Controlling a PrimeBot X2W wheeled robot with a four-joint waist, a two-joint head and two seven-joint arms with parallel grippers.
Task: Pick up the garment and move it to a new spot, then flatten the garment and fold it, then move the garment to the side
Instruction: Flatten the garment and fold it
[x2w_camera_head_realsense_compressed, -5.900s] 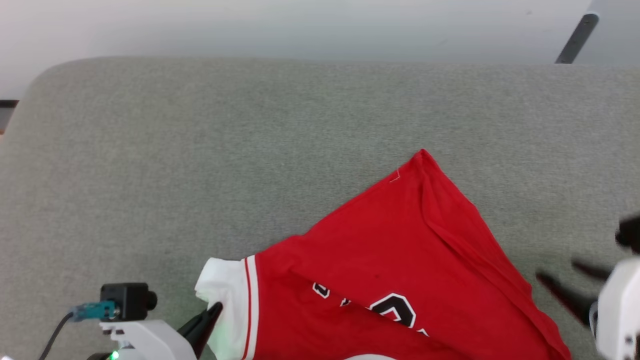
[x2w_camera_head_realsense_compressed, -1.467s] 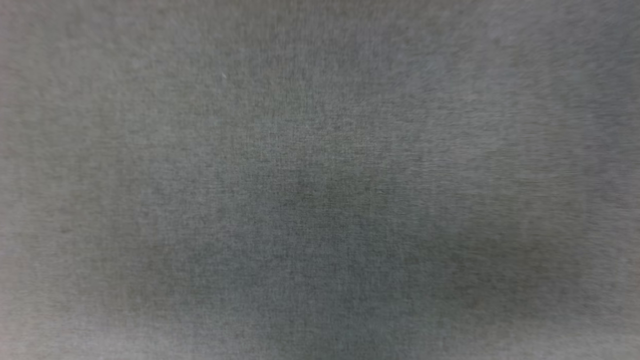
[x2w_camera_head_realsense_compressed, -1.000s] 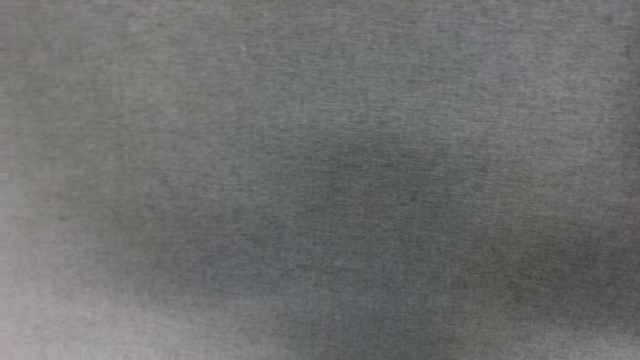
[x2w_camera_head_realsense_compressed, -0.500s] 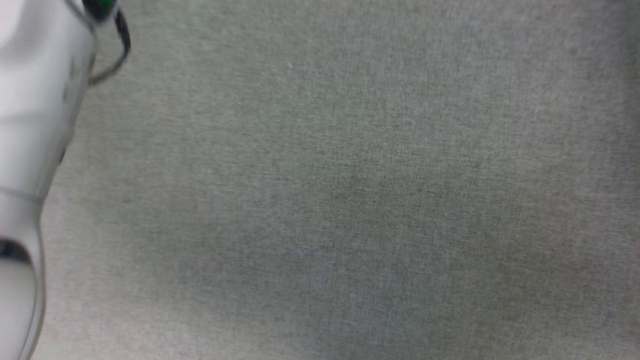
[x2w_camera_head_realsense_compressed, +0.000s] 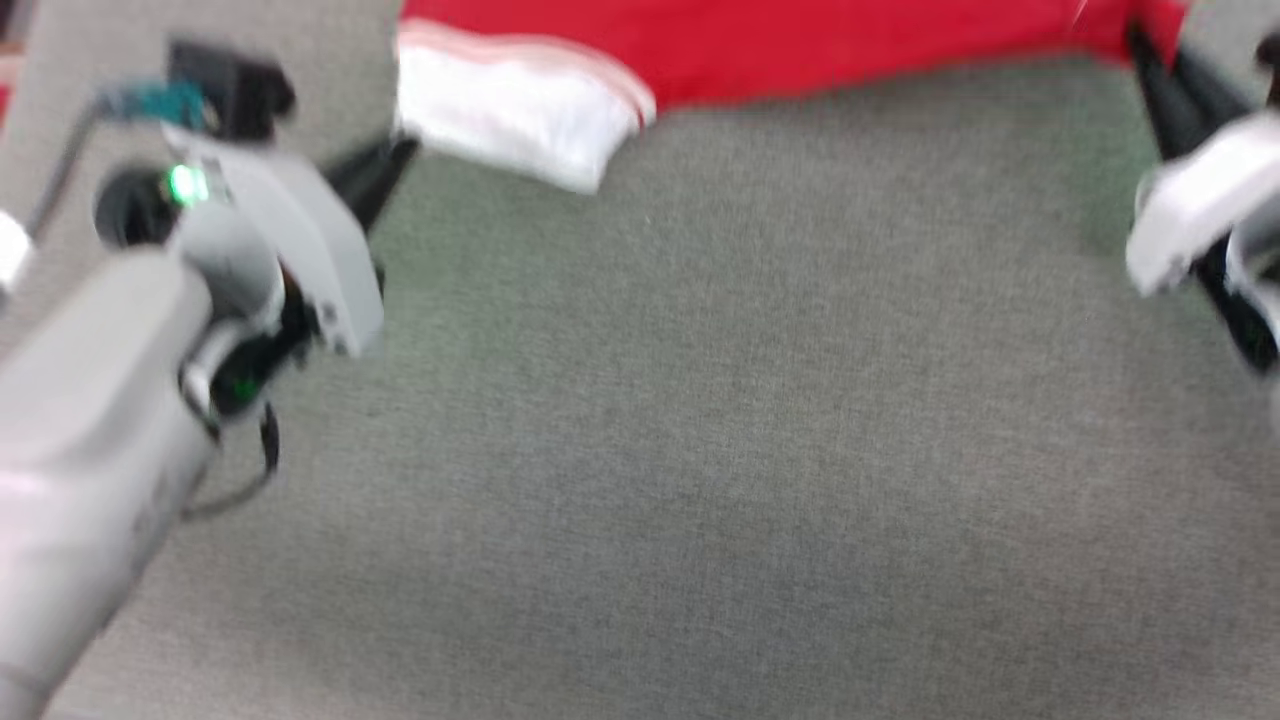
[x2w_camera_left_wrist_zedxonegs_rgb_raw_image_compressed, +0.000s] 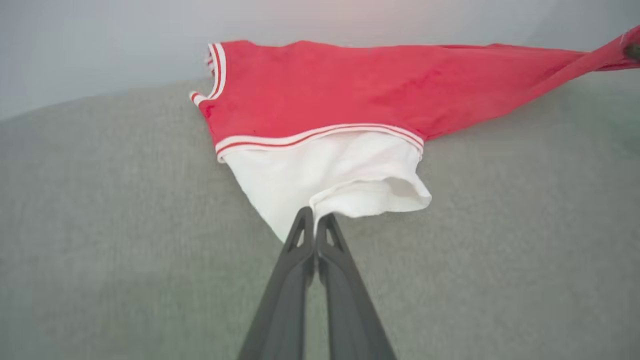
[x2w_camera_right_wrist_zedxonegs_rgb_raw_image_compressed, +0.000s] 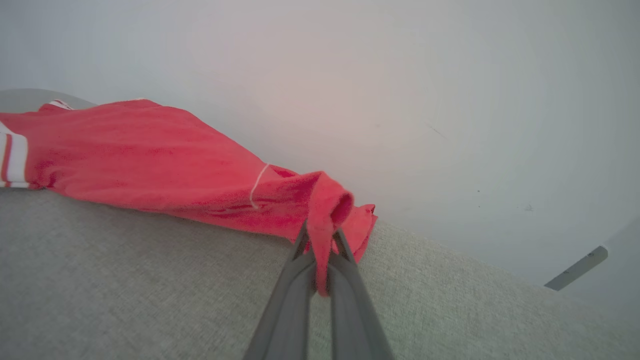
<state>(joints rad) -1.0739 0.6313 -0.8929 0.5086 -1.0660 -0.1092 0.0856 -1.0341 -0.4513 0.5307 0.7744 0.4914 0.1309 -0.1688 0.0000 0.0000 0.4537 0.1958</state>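
The garment (x2w_camera_left_wrist_zedxonegs_rgb_raw_image_compressed: 320, 90), a red white-sleeved jersey T-shirt, is pinched taut between left gripper (x2w_camera_left_wrist_zedxonegs_rgb_raw_image_compressed: 315, 217) and right gripper (x2w_camera_right_wrist_zedxonegs_rgb_raw_image_compressed: 321, 237); flattening appears underway, next lowering it evenly.

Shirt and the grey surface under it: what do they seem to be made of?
The shirt looks like soft, matte knit cloth, probably cotton jersey: it drapes, creases and bunches at its corner. The surface seems to be a matte, heathered grey woven upholstery fabric; a fine weave grain shows in the head view.
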